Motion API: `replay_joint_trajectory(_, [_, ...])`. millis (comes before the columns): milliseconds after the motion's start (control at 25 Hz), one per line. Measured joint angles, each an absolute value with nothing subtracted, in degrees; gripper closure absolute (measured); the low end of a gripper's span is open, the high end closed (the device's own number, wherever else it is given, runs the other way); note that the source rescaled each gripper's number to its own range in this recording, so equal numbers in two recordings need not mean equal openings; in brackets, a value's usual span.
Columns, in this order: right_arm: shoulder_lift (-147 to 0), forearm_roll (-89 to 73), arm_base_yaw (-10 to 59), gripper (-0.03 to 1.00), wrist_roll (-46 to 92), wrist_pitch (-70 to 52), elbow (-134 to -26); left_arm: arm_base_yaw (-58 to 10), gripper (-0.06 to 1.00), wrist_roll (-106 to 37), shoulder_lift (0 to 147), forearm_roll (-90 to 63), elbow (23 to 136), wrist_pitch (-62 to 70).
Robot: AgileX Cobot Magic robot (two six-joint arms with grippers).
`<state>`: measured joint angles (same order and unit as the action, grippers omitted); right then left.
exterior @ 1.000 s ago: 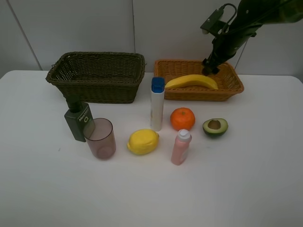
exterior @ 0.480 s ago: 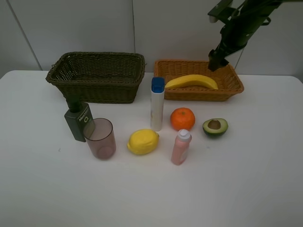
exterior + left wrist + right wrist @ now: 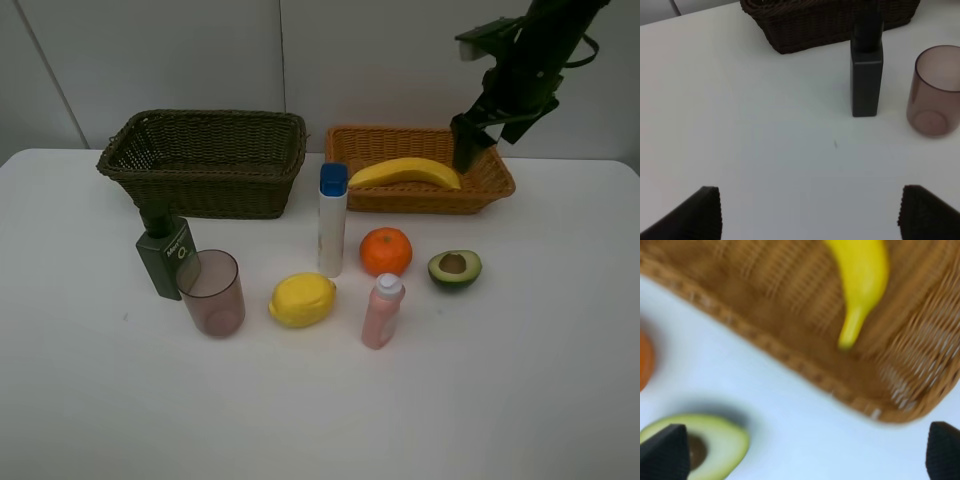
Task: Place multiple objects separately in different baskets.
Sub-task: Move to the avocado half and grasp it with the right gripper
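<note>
The yellow banana (image 3: 405, 172) lies in the orange-tan basket (image 3: 495, 185). My right gripper (image 3: 468, 148) hangs open and empty over that basket's right end. In the right wrist view it (image 3: 802, 455) looks down on the banana (image 3: 862, 275), the basket rim (image 3: 765, 335) and the halved avocado (image 3: 705, 445). The dark basket (image 3: 205, 160) is empty. On the table stand the pump bottle (image 3: 165, 255), tumbler (image 3: 212, 292), lemon (image 3: 301, 299), white blue-capped bottle (image 3: 332, 220), orange (image 3: 386, 251), pink bottle (image 3: 382, 311) and avocado (image 3: 455, 269). My left gripper (image 3: 812, 215) is open, short of the pump bottle (image 3: 867, 75) and tumbler (image 3: 935, 92).
The white table (image 3: 500, 400) runs wide in front of the objects. A grey wall stands behind the baskets. The dark basket (image 3: 830, 20) shows beyond the pump bottle in the left wrist view. The left arm does not show in the exterior view.
My right gripper has moved right and risen a little over the orange-tan basket's right end. The banana and the other objects have not moved.
</note>
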<state>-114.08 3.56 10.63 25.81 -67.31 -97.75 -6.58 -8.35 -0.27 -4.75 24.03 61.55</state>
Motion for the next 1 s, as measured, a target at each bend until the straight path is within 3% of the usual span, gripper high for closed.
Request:
replay_joint_trajectory(440, [-111.3, 3.5, 12.1, -0.03, 20.1, -69.0, -90.4, -6.6, 0.00, -8.3, -0.3, -4.7, 24.0, 61.6])
replay_joint_trajectory(1000, [-105.4, 2.0, 15.3, -0.03, 14.2, -51.6, -70.9, -6.6, 0.00, -8.3, -0.3, -4.7, 24.0, 61.6])
